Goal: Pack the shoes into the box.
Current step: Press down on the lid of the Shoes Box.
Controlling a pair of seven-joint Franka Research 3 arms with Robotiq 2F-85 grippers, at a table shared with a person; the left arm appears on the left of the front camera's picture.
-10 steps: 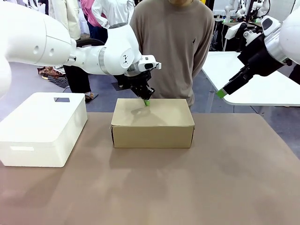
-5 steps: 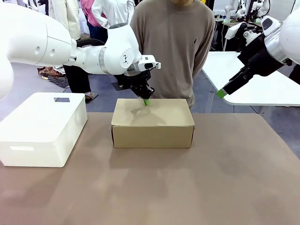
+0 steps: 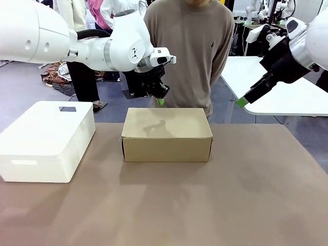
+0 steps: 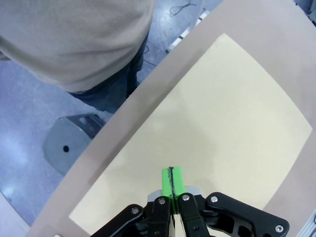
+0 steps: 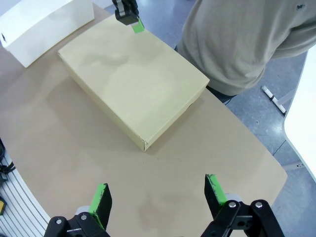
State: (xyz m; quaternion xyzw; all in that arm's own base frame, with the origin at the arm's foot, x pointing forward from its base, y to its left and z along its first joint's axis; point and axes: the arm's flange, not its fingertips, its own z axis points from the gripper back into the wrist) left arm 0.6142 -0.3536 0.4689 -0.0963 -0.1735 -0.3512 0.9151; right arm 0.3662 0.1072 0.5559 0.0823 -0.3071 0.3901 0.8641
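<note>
The brown cardboard box (image 3: pixel 166 134) stands shut at mid-table, its flat lid (image 4: pixel 217 123) facing up. No shoes are in sight on the table. My left gripper (image 3: pixel 161 101) hangs shut with nothing in it, a little above the box's far edge; in its own view the green pads (image 4: pixel 172 180) press together over the lid. My right gripper (image 3: pixel 242 102) is raised high at the right, away from the box. Its fingers (image 5: pixel 102 196) stand wide open and empty above the table, with the box (image 5: pixel 133 84) and the left gripper (image 5: pixel 134 22) farther off.
A white rounded plastic box (image 3: pixel 46 138) sits closed at the table's left. A person in a beige sweater (image 3: pixel 189 51) stands just behind the cardboard box. A white table (image 3: pixel 277 87) lies at the back right. Bare tabletop (image 3: pixel 169 205) spreads in front.
My left gripper has risen off the box lid and moved slightly up and back, staying shut. The box and my right arm have not moved.
</note>
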